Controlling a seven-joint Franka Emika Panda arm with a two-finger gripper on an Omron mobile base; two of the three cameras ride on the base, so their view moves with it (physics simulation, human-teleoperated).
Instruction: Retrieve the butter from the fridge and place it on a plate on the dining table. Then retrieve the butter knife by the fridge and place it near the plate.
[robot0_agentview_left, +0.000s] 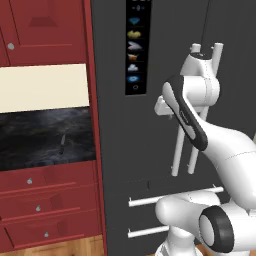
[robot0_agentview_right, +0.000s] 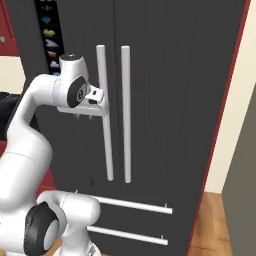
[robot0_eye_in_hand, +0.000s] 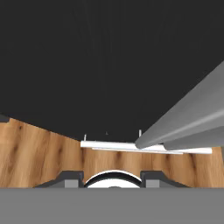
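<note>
The fridge (robot0_agentview_left: 115, 125) (robot0_agentview_right: 170, 100) (robot0_eye_in_hand: 87, 65) stands closed, dark grey, with two long pale bar handles. My gripper (robot0_agentview_right: 84, 116) (robot0_agentview_left: 165, 112) hangs fingers-down just left of the left door handle (robot0_agentview_right: 106, 145), close against the door. In the hand view the gripper (robot0_eye_in_hand: 113, 177) is open with nothing between its fingertips, and the handle (robot0_eye_in_hand: 188, 124) passes to the right of them. The butter is hidden behind the closed doors. The butter knife (robot0_agentview_left: 62, 144), thin and dark, lies on the black counter (robot0_agentview_left: 30, 140) left of the fridge. The dining table and plate are out of view.
Red upper cabinets (robot0_agentview_left: 45, 30) and red drawers (robot0_agentview_left: 45, 200) flank the fridge on the left. A black icon panel (robot0_agentview_left: 136, 47) runs down the left door. Two white drawer handles (robot0_agentview_right: 132, 205) cross the fridge's lower part above the wooden floor (robot0_eye_in_hand: 39, 153).
</note>
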